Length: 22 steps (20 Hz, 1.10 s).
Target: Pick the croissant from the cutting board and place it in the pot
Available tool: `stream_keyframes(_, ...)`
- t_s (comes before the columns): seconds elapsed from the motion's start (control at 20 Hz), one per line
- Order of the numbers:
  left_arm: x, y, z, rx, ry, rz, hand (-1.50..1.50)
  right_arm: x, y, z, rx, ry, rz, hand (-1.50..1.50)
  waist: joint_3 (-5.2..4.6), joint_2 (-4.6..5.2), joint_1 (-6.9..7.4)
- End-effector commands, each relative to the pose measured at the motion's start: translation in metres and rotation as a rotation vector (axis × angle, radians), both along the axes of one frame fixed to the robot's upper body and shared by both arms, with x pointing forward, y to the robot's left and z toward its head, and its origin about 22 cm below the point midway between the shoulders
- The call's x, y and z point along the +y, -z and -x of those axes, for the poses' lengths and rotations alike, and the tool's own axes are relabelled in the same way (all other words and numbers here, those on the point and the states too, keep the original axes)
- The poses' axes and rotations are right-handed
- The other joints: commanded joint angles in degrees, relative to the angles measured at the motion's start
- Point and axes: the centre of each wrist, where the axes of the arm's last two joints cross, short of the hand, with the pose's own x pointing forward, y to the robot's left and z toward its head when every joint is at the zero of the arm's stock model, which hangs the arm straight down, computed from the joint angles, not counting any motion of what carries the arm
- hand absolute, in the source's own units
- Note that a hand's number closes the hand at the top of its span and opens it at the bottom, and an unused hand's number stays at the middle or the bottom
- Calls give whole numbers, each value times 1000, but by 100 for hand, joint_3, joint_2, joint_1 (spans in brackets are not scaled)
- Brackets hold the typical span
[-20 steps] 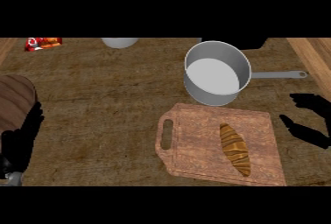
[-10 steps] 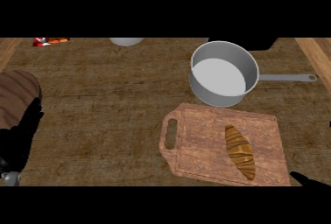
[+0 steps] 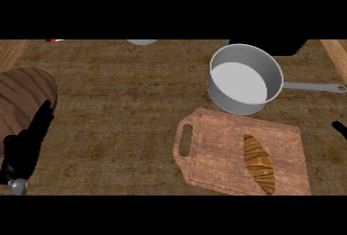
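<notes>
Resting hand: the left hand (image 3: 24,149) lies at the left edge of the counter (image 3: 129,114). Its fingers (image 3: 42,120) are straight and close together, pointing toward the far edge, with nothing held in them.
Right hand: only a black sliver of the right hand (image 3: 341,130) shows at the counter's right edge, beside the far right corner of the board (image 3: 213,153). Whether it is open or closed I cannot tell.
Croissant: the croissant (image 3: 259,161) lies on the board's right half, running lengthwise from far to near, with its near tip close to the board's near edge. Neither hand touches it.
Board: it sits toward the counter's near right corner, turned a little, with a slot (image 3: 184,139) at its left end.
Pot: the pot (image 3: 238,82) stands upright just beyond the board's far edge, on the counter's far right. Its handle (image 3: 313,86) points at the right edge. Whether pot and board touch I cannot tell.
Wooden piece: a dark, rounded wooden piece (image 3: 24,94) lies at the left edge, just beyond the left hand.
Far edge: a grey thing (image 3: 142,42) is cut off mid-edge, and a red thing (image 3: 55,40) sits near the far left corner.
</notes>
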Motion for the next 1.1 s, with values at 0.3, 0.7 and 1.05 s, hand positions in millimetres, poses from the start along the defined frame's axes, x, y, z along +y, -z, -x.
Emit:
stream_keyframes(0.3, -11, 10, -8, 11, 28, 20, 0, 37, -26, -33, 470, -81, 163, -150, 4, 52, 161)
stream_keyframes(0.7, -1, -1, -7, -7, -1, 8, 0, 77, -12, -88, 591, -122, 151, -150, 16, 11, 41)
stream_keyframes(1.05, 12, -4, -14, 10, -6, -4, 0, 91, 5, -105, 645, -94, 219, -150, 16, 6, -17)
